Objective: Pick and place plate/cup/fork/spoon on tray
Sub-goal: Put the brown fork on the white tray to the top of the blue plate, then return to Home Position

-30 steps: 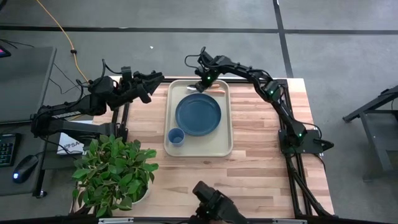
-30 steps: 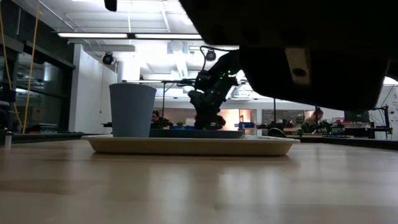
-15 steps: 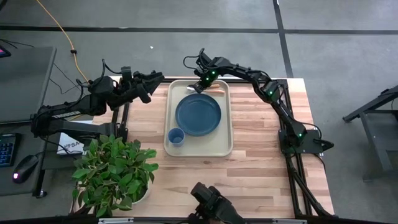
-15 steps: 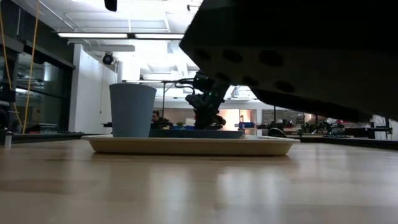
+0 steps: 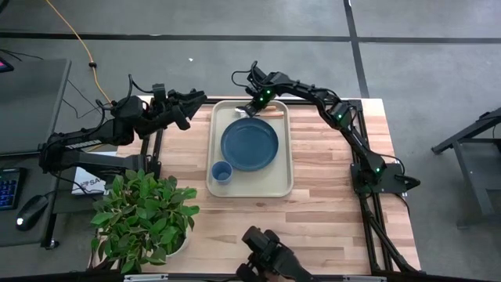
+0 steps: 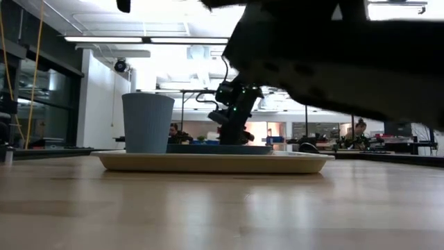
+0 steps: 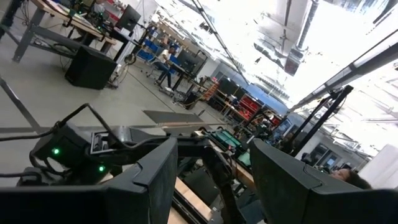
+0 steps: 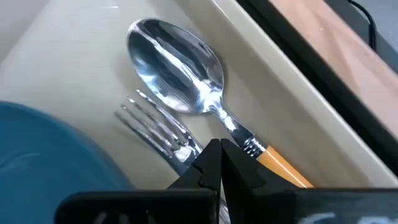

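- My right arm reaches across the table to the far end of the tray (image 5: 286, 182), its right gripper (image 8: 220, 163) low over the cutlery with fingertips pinched together and nothing between them.
- Just past those tips I see the spoon (image 8: 186, 74) and the fork (image 8: 158, 127) lying side by side on the tray floor, between the far rim and the plate (image 5: 249, 145).
- The cup (image 5: 221, 171) stands on the tray's near left corner.
- My left arm waits folded off the table's left edge; the left gripper (image 7: 211, 171) hangs spread apart, empty.
- I see writing on a white item by the plant, off the table's left edge.
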